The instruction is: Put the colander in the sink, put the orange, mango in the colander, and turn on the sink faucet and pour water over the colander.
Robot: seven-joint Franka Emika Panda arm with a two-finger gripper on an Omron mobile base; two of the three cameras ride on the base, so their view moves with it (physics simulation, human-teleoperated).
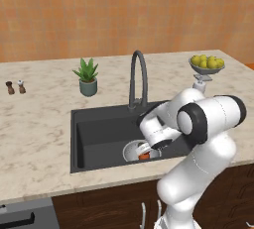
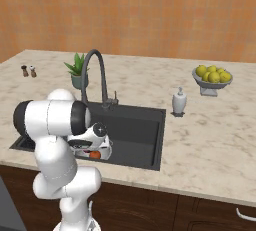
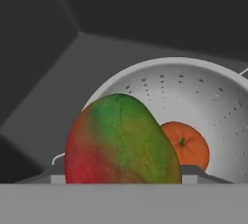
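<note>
Operator: Marble counter (image 1: 39,124) surrounds the sink (image 1: 99,134). Where do you stand?

Guide: You have the colander (image 3: 193,97) resting on the sink floor near the front wall, with the orange (image 3: 186,145) already lying inside it. Your gripper (image 1: 149,148) hangs just above the colander, fingers spread wide around the mango (image 3: 118,140), so the fruit will drop into the bowl, not the basin.

Operator: What remains?

Guide: Release the mango, then address the sink faucet (image 1: 139,77); no water runs yet.
</note>
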